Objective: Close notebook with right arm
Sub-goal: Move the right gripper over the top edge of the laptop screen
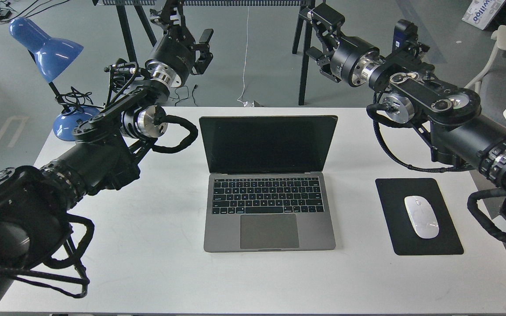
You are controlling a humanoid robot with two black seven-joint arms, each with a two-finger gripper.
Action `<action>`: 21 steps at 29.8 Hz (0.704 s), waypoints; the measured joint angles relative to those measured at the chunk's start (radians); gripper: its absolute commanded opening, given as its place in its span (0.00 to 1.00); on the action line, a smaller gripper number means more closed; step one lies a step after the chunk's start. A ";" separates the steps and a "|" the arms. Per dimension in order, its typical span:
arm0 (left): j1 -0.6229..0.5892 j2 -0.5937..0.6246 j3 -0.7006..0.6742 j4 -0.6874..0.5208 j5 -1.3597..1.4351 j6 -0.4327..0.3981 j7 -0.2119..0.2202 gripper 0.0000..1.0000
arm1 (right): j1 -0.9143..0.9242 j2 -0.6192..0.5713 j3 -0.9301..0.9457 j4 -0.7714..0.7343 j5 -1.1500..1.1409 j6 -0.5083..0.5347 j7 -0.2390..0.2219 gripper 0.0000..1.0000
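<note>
The right gripper (319,26) is raised above and beyond the far edge of the table, up and to the right of the laptop screen. It holds nothing. Its fingers are seen dark and foreshortened, but they are spread apart. The right arm (411,94) runs back from it through a silver joint ring and a small blue module to the right edge of the view, passing above the black mouse pad (415,243) without touching it.

The left gripper (200,48) is likewise lifted behind the far edge, to the left of the screen. It is empty, with a visible gap between its fingers.

The notebook (268,184) sits at the centre of the white table (156,263). Its lid stands fully open, roughly upright, with the dark screen facing the robot. The keyboard and trackpad are exposed. A white mouse (421,216) lies on the mouse pad, well apart from the notebook. A blue desk lamp (48,57) stands at the far left corner.

Task status, judged from this layout: not started. No contact exists between the right gripper and the lid. Remaining steps: bring the right gripper to the top edge or rear face of the lid, push it forward and down, and confirm that it seats flat on the base.
</note>
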 measured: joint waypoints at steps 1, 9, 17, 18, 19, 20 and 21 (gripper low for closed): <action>0.000 0.000 0.000 0.000 0.000 0.000 0.000 1.00 | 0.003 0.020 -0.021 -0.023 0.000 0.000 0.000 1.00; 0.000 0.000 0.000 0.000 -0.002 0.000 0.000 1.00 | -0.004 0.078 -0.114 -0.102 0.000 0.000 0.002 1.00; 0.000 0.000 0.000 0.000 -0.003 0.000 0.000 1.00 | -0.033 0.079 -0.129 -0.091 0.004 0.015 0.003 1.00; 0.000 0.000 0.000 0.000 -0.003 0.000 0.000 1.00 | -0.038 0.079 -0.133 -0.089 0.004 0.016 0.003 1.00; 0.000 0.000 0.000 0.000 -0.003 0.000 0.000 1.00 | -0.043 0.079 -0.136 -0.088 0.005 0.017 0.003 1.00; 0.000 0.000 0.000 0.000 -0.003 0.000 0.000 1.00 | -0.047 0.079 -0.138 -0.086 0.005 0.017 0.003 1.00; 0.000 0.000 0.000 0.000 -0.003 0.000 0.000 1.00 | -0.051 0.079 -0.139 -0.083 0.006 0.017 0.003 1.00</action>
